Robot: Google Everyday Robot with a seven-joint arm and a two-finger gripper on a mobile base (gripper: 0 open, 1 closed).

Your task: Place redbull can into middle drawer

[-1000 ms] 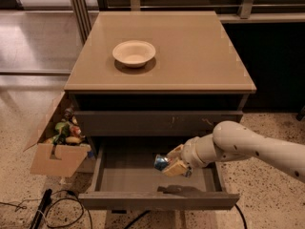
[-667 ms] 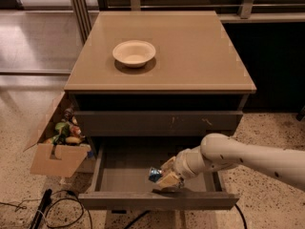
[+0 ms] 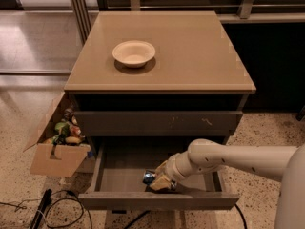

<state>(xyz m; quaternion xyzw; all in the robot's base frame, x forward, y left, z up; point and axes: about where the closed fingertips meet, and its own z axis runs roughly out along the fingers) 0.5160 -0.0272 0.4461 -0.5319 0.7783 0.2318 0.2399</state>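
Compared with a second ago, the gripper (image 3: 160,182) has come lower and more toward the front of the middle drawer (image 3: 119,178). It has also moved a little to the left in the camera view. Since the picture just before this one, the change is small: only a slight move down and left. The arm reaches into the open drawer from the right side, as before.

The redbull can (image 3: 148,177) has travelled together with the gripper. You see it now low inside the drawer, near the front wall and about in the middle of the drawer's width. I cannot tell you whether it already touches the grey floor.

The can sits at the left side of the gripper and touches it, with its blue and silver end sticking out to the left. The gripper is closed on the can and holds it.

The rest has not changed. The cream bowl (image 3: 134,53) stands on the cabinet top (image 3: 200,56), well apart from the arm. The cardboard box (image 3: 55,160) is on the floor just beside the cabinet, at the left.
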